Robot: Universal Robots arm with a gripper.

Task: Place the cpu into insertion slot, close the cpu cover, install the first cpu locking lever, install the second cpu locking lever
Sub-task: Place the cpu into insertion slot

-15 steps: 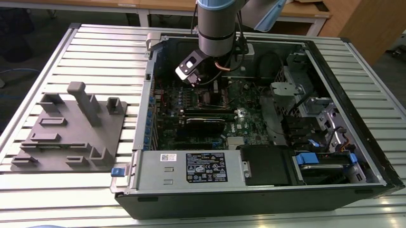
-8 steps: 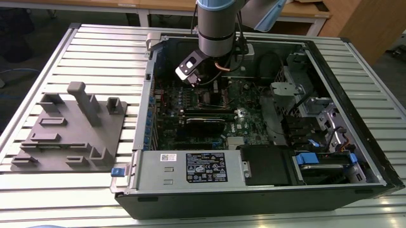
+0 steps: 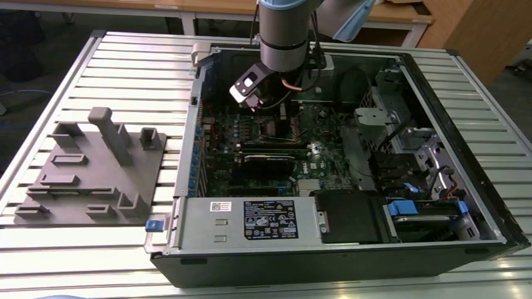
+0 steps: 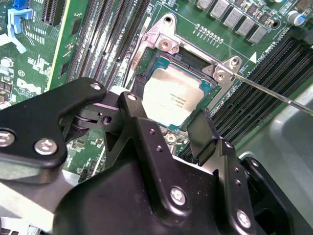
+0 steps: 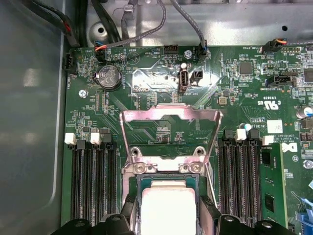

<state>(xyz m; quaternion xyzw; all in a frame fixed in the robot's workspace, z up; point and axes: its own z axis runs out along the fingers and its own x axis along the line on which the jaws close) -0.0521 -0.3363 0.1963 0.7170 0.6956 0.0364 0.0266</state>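
Observation:
The cpu, a square chip with a silver top, lies within the silvery rim of the insertion slot. In the first wrist view the cpu sits just below the hinge of the slot. My gripper has one black finger at each of two opposite edges of the chip and is open around it. The cpu cover stands raised open behind the slot. A thin wire locking lever sticks out to one side, unlatched. In the exterior view the gripper hangs low over the motherboard inside the case.
Long black memory slots flank the socket on both sides. A black card lies across the board nearer the camera. The power supply fills the front left part of the case. A grey fixture tray sits at the exterior view's left.

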